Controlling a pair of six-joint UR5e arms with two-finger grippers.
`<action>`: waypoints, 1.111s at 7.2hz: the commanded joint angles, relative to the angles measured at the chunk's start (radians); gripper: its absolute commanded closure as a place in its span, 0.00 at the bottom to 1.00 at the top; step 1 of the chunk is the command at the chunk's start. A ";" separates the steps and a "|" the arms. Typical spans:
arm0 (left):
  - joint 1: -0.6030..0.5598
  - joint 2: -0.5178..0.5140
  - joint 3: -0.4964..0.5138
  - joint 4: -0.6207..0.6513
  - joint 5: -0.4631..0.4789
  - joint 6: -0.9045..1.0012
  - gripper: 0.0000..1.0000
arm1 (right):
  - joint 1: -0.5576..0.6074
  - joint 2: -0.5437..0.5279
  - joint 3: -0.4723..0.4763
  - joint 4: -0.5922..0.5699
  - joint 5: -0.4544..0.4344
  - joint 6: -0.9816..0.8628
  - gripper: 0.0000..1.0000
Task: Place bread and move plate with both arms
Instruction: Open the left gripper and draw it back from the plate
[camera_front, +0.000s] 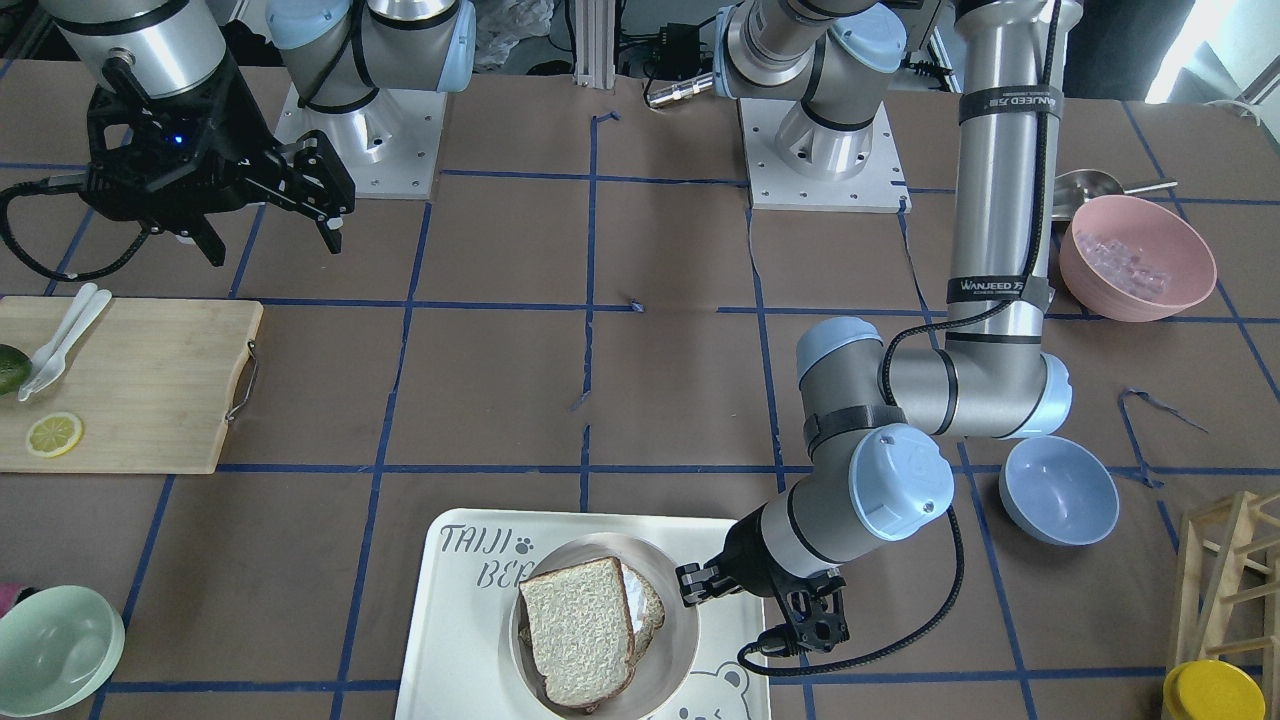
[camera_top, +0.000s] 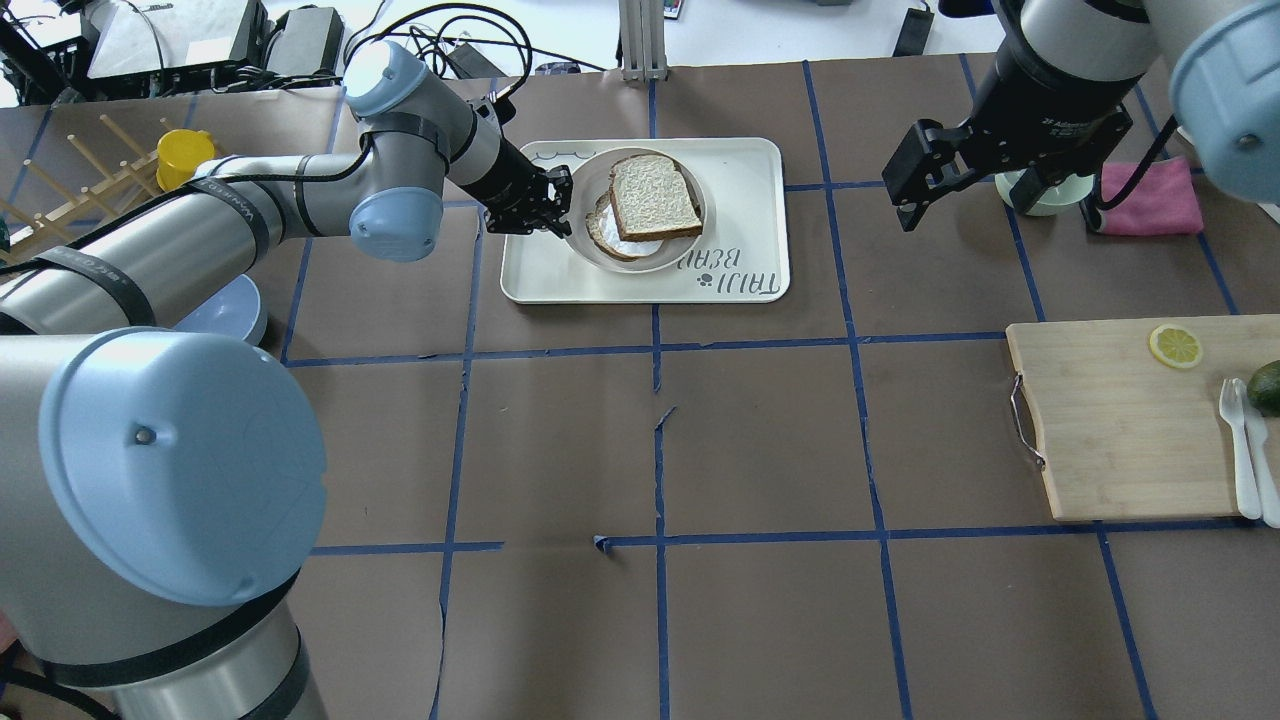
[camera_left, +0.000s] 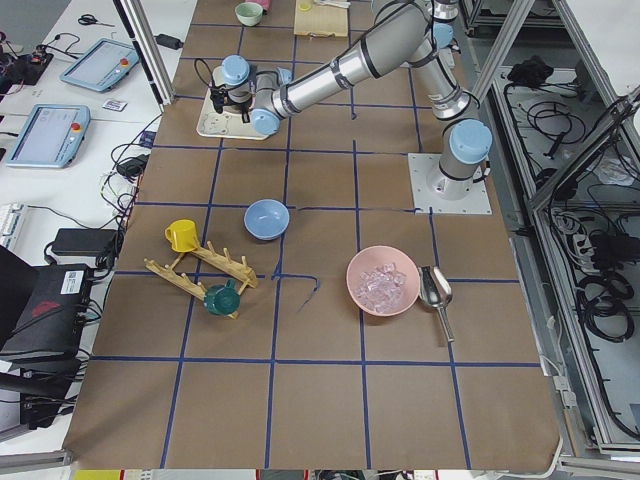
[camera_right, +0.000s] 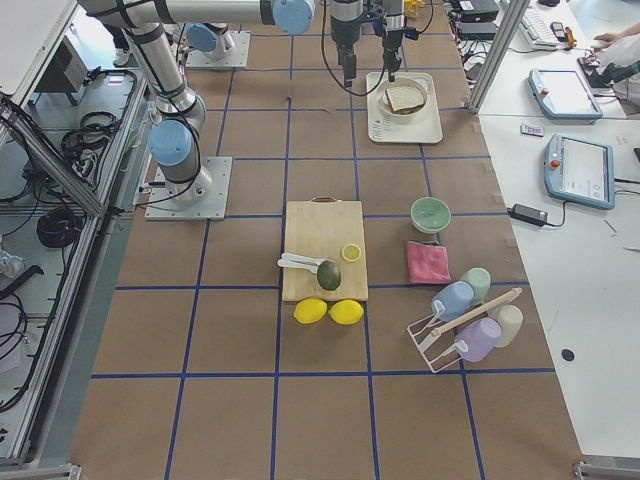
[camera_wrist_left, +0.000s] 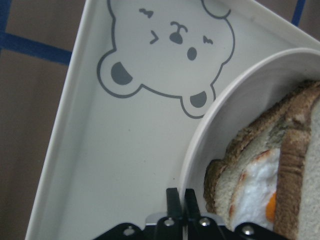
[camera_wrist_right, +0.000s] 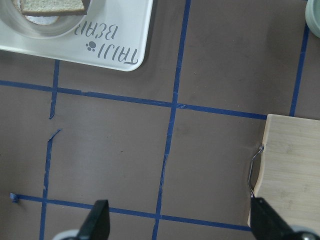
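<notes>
The bread (camera_top: 653, 192) lies on top of a darker slice with a fried egg (camera_wrist_left: 260, 180) inside the plate (camera_top: 590, 172). The plate sits on a white bear-print tray (camera_top: 740, 170). My left gripper (camera_top: 560, 205) is at the plate's edge on the robot's left. In the left wrist view its jaws (camera_wrist_left: 180, 197) are pinched on the plate's rim (camera_wrist_left: 200, 135). My right gripper (camera_front: 272, 245) hangs open and empty above the table, away from the tray. Its fingers (camera_wrist_right: 97, 222) are spread wide over bare table.
A wooden cutting board (camera_top: 1110, 420) with a lemon slice (camera_top: 1175, 346), white cutlery and an avocado lies on the robot's right. A green bowl and pink cloth (camera_top: 1150, 195) sit beyond it. A blue bowl (camera_front: 1058, 490), a pink bowl (camera_front: 1138, 257) and a wooden rack (camera_front: 1230, 580) stand on the robot's left.
</notes>
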 joint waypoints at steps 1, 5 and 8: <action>-0.002 0.023 0.002 0.023 0.003 0.005 0.35 | 0.000 -0.001 -0.001 0.002 0.002 0.002 0.00; -0.025 0.286 0.011 -0.282 0.055 0.002 0.30 | 0.000 -0.003 -0.001 0.005 0.003 0.005 0.00; -0.076 0.495 -0.036 -0.539 0.216 0.011 0.00 | 0.001 -0.001 0.002 0.005 0.003 0.005 0.00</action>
